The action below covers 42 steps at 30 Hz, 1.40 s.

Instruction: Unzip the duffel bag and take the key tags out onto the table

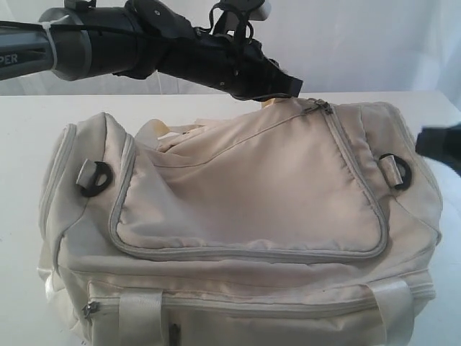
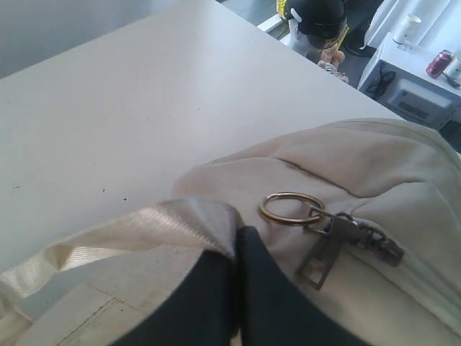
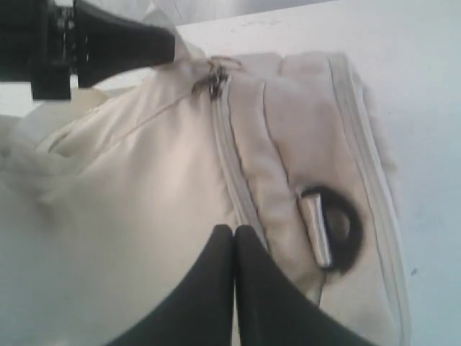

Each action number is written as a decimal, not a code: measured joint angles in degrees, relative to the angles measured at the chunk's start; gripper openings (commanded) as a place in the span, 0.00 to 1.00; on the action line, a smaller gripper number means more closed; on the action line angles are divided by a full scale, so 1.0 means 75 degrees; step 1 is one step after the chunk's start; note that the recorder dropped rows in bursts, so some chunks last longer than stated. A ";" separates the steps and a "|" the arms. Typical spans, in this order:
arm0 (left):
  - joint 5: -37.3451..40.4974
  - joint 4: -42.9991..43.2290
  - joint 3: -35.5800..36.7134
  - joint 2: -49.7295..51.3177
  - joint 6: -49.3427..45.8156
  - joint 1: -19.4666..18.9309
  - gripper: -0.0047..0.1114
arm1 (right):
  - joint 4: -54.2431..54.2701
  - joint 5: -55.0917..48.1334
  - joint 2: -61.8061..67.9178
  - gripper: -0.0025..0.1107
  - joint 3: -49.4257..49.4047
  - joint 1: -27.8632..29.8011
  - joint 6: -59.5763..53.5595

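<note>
The cream-white duffel bag (image 1: 245, 187) lies on the white table (image 1: 21, 144), and its grey top zipper (image 3: 227, 151) is closed. My left gripper (image 2: 239, 234) reaches across to the bag's top right corner (image 1: 294, 86). It is shut on a white webbing strap (image 2: 166, 223), right beside the zipper pull (image 2: 331, 249) and its brass ring (image 2: 292, 207). My right gripper (image 3: 234, 231) is shut with nothing in it. It hovers over the bag's right end near the zipper and a black D-ring (image 3: 346, 231). The key tags are hidden.
Another black D-ring (image 1: 97, 180) sits on the bag's left end. A front pocket zipper (image 1: 252, 306) runs along the bottom. Bare tabletop (image 2: 144, 108) stretches beyond the bag. Off the table's far corner are a dark rounded object (image 2: 317, 18) and a white cabinet (image 2: 410, 94).
</note>
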<state>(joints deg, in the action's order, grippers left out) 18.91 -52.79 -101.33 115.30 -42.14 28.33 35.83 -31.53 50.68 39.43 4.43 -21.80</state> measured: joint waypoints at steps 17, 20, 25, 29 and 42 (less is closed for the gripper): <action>0.0221 0.0057 -0.0029 0.0000 -0.0016 0.0000 0.04 | 0.1405 -0.3322 0.6554 0.61 0.6720 0.0117 -0.0906; 0.0221 0.0057 -0.0029 0.0000 -0.0016 0.0000 0.04 | 0.1383 -0.3764 0.7237 0.61 0.7082 0.0132 -0.0906; 0.0235 0.0102 -0.0029 0.0000 -0.0016 -0.0019 0.04 | 0.0805 -0.3883 0.7745 0.61 0.7291 0.0174 -0.0877; 0.0235 0.0102 -0.0029 0.0000 -0.0016 -0.0019 0.04 | 0.0630 -0.3883 0.7760 0.61 0.7316 0.0263 -0.0861; 0.0235 0.0088 -0.0029 0.0000 -0.0016 -0.0019 0.04 | 0.0690 -0.3966 0.8157 0.34 0.7366 0.0263 -0.0697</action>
<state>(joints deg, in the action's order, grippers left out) 20.67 -52.13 -101.55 115.30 -42.26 28.19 41.00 -61.27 111.86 94.68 6.40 -27.03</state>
